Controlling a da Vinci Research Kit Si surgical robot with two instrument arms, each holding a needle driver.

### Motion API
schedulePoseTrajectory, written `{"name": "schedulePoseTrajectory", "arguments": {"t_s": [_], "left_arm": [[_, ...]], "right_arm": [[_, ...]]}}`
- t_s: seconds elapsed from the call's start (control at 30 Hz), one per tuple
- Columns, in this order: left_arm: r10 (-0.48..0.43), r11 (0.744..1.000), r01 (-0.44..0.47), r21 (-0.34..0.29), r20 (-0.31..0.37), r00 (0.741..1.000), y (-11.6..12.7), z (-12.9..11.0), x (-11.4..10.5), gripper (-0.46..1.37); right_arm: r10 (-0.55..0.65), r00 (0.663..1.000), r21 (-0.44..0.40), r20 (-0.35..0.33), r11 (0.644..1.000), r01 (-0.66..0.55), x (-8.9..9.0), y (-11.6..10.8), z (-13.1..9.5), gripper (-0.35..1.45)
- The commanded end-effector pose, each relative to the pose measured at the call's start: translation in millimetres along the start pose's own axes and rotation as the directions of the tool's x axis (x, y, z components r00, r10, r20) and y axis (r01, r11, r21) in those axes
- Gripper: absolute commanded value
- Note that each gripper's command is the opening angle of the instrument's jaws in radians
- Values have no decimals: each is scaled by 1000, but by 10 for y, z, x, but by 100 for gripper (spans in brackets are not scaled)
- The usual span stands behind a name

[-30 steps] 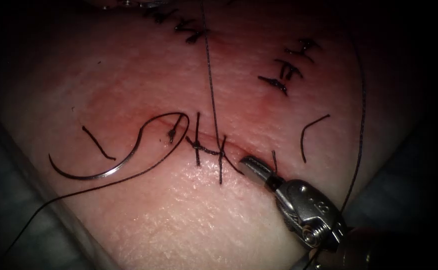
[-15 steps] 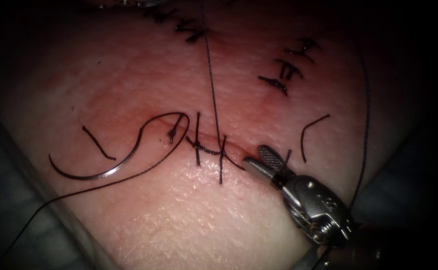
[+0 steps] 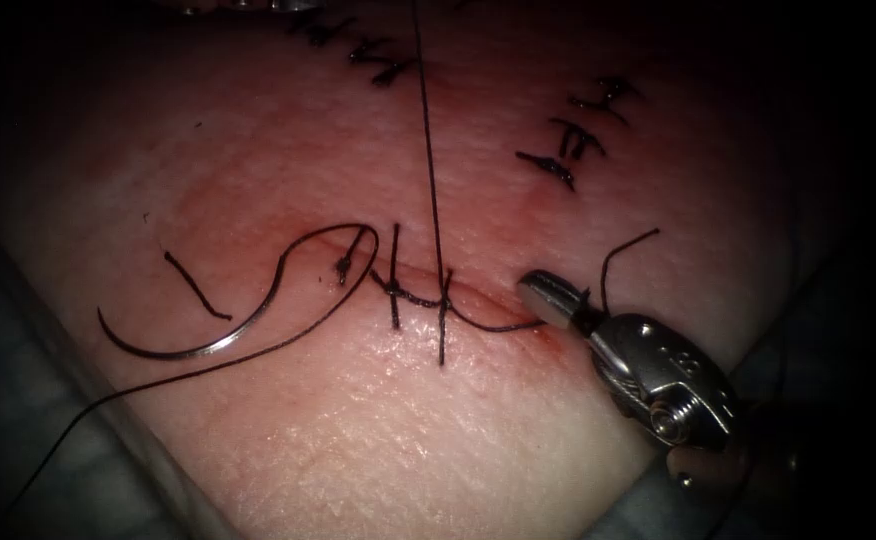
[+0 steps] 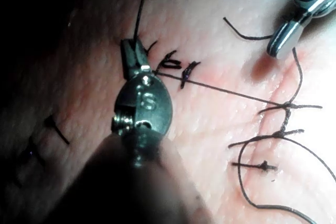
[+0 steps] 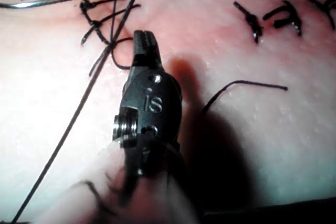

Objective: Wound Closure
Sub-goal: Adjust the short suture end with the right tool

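My right tool (image 3: 548,300), all shiny rounded steel, sits just right of the knot with its jaws clamped on the short thread tail (image 3: 493,324), a thin dark strand that curves from the knot out to my tips. Up close from the right wrist, the same tool (image 5: 144,43) has its ribbed jaws pressed together right beside the tangle of loops.

My left tool (image 4: 132,51) is at the far end of the tissue, jaws closed on the long strand (image 3: 428,150), which runs taut and straight from it down to the knot (image 3: 443,298) on the cut.

The needle (image 3: 208,335) is free, held by neither tool. It lies flat on the tissue's surface on the left side of the cut, a slim glinting metal arc, not stuck in anywhere as far as I can see, with its thread looping round near the cut's left end.

The tissue (image 3: 378,420) is pale, glossy and finely wrinkled on the near side, pinker far off, with a reddish smear along the cut. Some cut thread bits (image 3: 196,286) lie around, and finished stitches (image 3: 573,135) sit far right.
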Motion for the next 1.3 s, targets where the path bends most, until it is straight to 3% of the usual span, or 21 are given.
{"name": "schedulePoseTrajectory", "arguments": {"t_s": [0.03, 0.17, 0.43, 0.6, 0.7, 0.9, 0.97, 1.17, 1.3], "left_arm": [[1, 1000, -1, -7, -1, 1000, 1, -1, 1, -35], [2, 1000, -2, -19, -7, 1000, 8, -5, 12, -35], [-21, 997, 18, -72, -32, 999, 28, -9, 39, -35], [-59, 994, 55, -95, -37, 998, 30, -5, 38, -35], [-85, 986, 76, -149, -57, 995, 37, 1, 30, -35], [-186, 913, 131, -385, -107, 977, 69, 10, 7, -35], [-226, 868, 153, -472, -103, 969, 81, 11, -3, -35], [-328, 792, 196, -578, -132, 935, 92, 12, -2, -35], [-334, 758, 182, -626, -133, 933, 100, 16, -1, -35]], "right_arm": [[2, 1000, -3, 6, 1000, -2, 2, 1, 1, -35], [7, 1000, 5, 16, 1000, -7, 12, 8, 8, -35], [-12, 999, 13, 30, 1000, 12, 45, 52, 50, -35], [-22, 999, 22, 34, 1000, 22, 51, 65, 75, -35], [-29, 999, 33, 35, 999, 28, 48, 64, 90, -35], [-47, 998, 45, 42, 998, 45, 29, 52, 115, -35], [-55, 998, 54, 34, 997, 53, 19, 46, 125, -35], [-67, 997, 64, 39, 996, 65, 8, 42, 139, -35], [-80, 996, 63, 38, 995, 77, 9, 44, 141, -35]]}}
